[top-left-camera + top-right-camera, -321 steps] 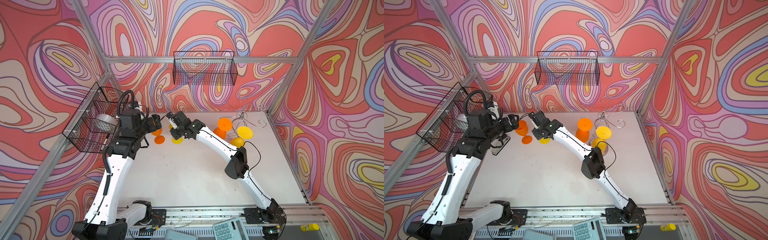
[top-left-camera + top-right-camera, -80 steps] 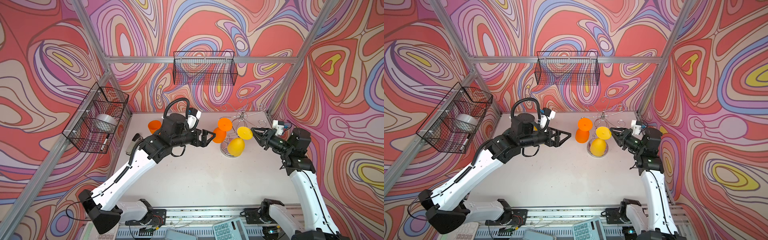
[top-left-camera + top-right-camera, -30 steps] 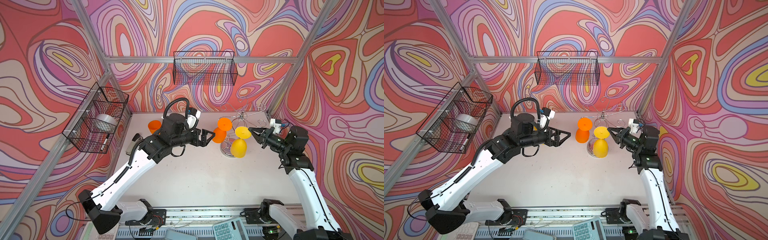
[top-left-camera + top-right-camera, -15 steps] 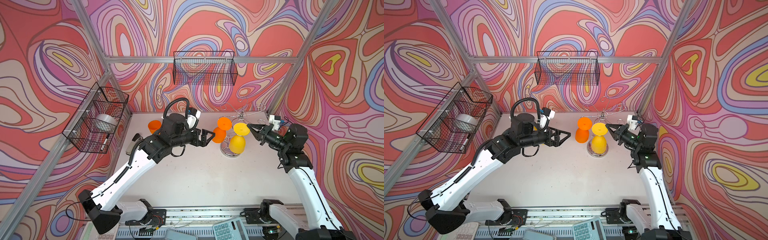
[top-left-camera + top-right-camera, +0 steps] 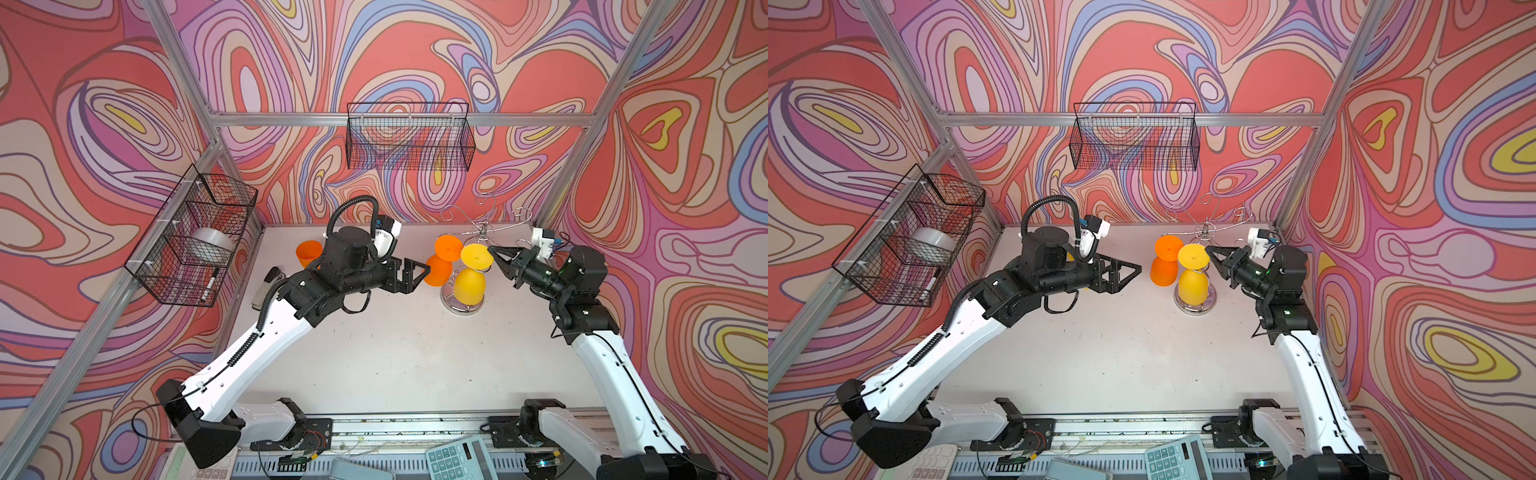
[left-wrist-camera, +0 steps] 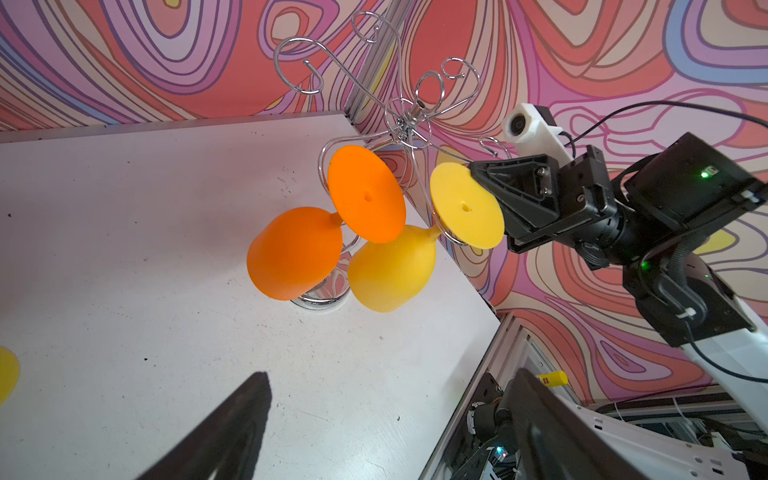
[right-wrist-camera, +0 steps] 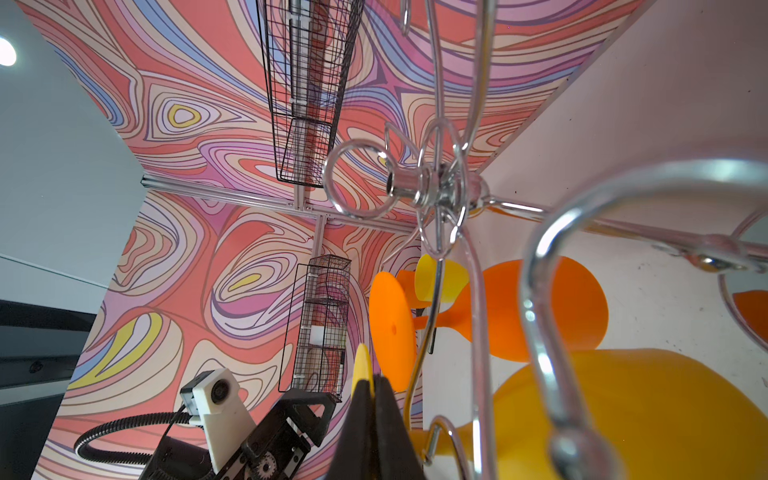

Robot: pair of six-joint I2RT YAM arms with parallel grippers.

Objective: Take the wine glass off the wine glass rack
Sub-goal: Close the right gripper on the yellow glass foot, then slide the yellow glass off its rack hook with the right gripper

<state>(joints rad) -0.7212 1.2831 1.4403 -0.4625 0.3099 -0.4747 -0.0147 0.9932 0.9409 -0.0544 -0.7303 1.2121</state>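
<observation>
Right gripper (image 5: 495,254) pinched tight on the foot-disc edge of the yellow glass (image 5: 468,286) — glass hangs bowl-down, tilted, on the rack (image 5: 483,231) near the table's (image 5: 395,353) far right corner. Orange glass (image 5: 439,271) hangs beside it on the same rack. Left gripper (image 5: 419,277) — jaws wide, empty, just beside the orange glass, not touching.

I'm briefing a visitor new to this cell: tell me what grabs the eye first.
Swirling red, purple and blue walls surround everything. At the back right of the table, a chrome wine glass rack holds an orange wine glass and a yellow wine glass upside down. The right gripper pinches the yellow one's foot; the left gripper points open at the orange one.
</observation>
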